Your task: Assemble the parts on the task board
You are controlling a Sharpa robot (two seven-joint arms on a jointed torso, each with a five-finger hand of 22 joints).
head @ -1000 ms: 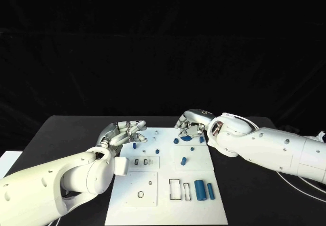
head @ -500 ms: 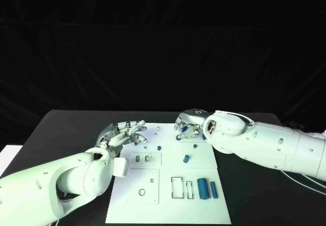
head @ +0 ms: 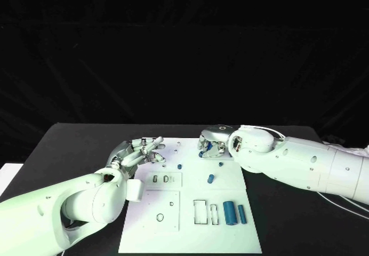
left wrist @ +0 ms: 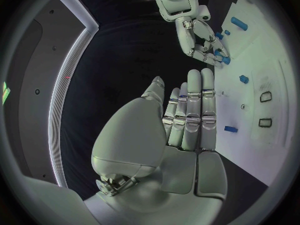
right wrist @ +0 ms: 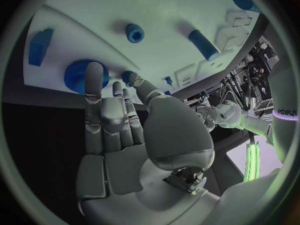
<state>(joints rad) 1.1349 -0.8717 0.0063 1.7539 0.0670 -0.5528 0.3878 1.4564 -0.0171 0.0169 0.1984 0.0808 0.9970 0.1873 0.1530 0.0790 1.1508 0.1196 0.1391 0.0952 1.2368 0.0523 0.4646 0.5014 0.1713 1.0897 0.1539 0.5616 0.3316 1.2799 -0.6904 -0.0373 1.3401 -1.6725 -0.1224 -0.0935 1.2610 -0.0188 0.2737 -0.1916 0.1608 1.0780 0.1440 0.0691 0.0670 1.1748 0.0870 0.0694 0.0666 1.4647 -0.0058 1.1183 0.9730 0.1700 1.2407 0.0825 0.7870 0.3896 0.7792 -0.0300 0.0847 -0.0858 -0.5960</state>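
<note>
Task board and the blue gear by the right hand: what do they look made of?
Task board: looks like matte white plastic or painted plate; flat, even surface with no glare, outlined recesses. Blue gear: likely moulded or printed plastic; uniform saturated blue, fine teeth on its rim, dull sheen. Neither can be confirmed from looks alone.

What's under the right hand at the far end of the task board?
Under the right hand on the task board, a blue toothed gear sits at the fingertips, with a small blue piece beside it. The fingers cover the gear's near side, so whether they touch it is unclear.
</note>
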